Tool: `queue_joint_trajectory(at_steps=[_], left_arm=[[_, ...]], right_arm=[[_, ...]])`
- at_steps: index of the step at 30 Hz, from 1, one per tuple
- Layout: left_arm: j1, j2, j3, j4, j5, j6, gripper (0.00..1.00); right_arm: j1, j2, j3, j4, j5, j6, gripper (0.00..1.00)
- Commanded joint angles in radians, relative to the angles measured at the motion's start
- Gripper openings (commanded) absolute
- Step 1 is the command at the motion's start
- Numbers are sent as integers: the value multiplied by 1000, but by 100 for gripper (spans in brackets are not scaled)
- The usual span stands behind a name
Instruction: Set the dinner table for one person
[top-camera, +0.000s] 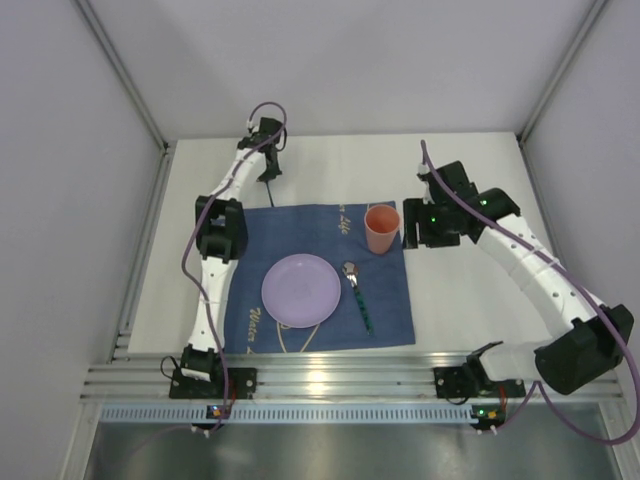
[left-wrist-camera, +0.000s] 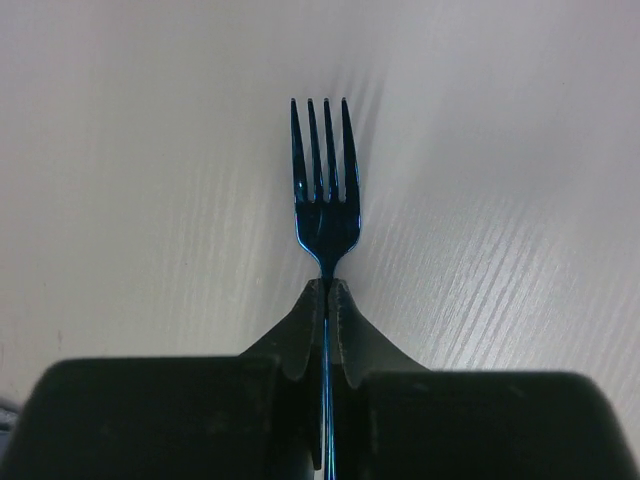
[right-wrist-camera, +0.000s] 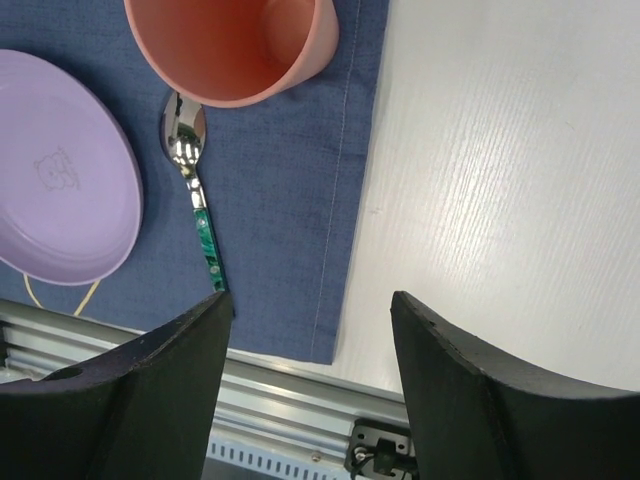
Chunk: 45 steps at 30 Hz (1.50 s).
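Observation:
My left gripper (left-wrist-camera: 327, 285) is shut on the handle of a dark blue fork (left-wrist-camera: 325, 190), whose tines point away over the white dinner table (left-wrist-camera: 500, 200). In the top view this gripper (top-camera: 268, 165) is at the far left, beyond the cloth. A purple plate (top-camera: 301, 290), a spoon with a green handle (top-camera: 358, 295) and an orange cup (top-camera: 381, 228) rest on a dark blue cloth (top-camera: 250, 240). My right gripper (top-camera: 410, 228) is open and empty just right of the cup. The right wrist view shows the cup (right-wrist-camera: 235, 45), spoon (right-wrist-camera: 190, 170) and plate (right-wrist-camera: 60, 190).
The cloth's right edge (right-wrist-camera: 345, 200) meets bare white table (right-wrist-camera: 500, 180). A silver aluminium rail (top-camera: 320, 375) runs along the near edge, and also shows in the right wrist view (right-wrist-camera: 280, 400). Grey walls enclose the table on the left, right and back.

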Motion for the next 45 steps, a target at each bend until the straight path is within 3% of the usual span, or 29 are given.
queue_joint_trajectory(at_steps=[1,3,4,7,12,15,19,23,26,29,31,37,42,45], left_arm=[[11,69,-40,-106,-5,26,0],[11,7,-58,-57,51,20,0],[10,-33,-114,56,85,27,0],[11,-196,-158,193,200,11,0],[-12,-447,-158,219,259,17,0],[-15,-663,-383,223,231,64,0],[-15,-926,-828,195,156,141,0],[-13,-1168,-1113,158,228,170,0],[-15,-1259,-1288,120,360,147,0],[-16,-1305,-1429,91,424,92,0],[-28,-1317,-1494,103,348,44,0],[-59,-1242,-1437,17,238,60,0],[-59,-1175,-1447,38,221,52,0],[-59,-1140,-1453,38,194,37,24]], right_arm=[[-8,-57,22,-16,3,-10,65],[-5,-66,-8,-11,32,-24,63],[-4,-75,-20,-5,41,-26,63],[4,-94,-73,17,63,-33,61],[6,-94,-93,55,63,-20,65],[6,-78,-64,75,66,-16,71],[7,-60,-30,89,70,-15,84],[9,-51,-19,92,72,-15,92],[12,-48,-25,96,73,-9,100],[13,-51,-25,100,76,-9,100],[12,-54,-27,100,78,-10,100],[12,-89,-59,98,86,3,100],[12,-132,-97,100,95,19,100],[12,-152,-119,95,101,23,100]])
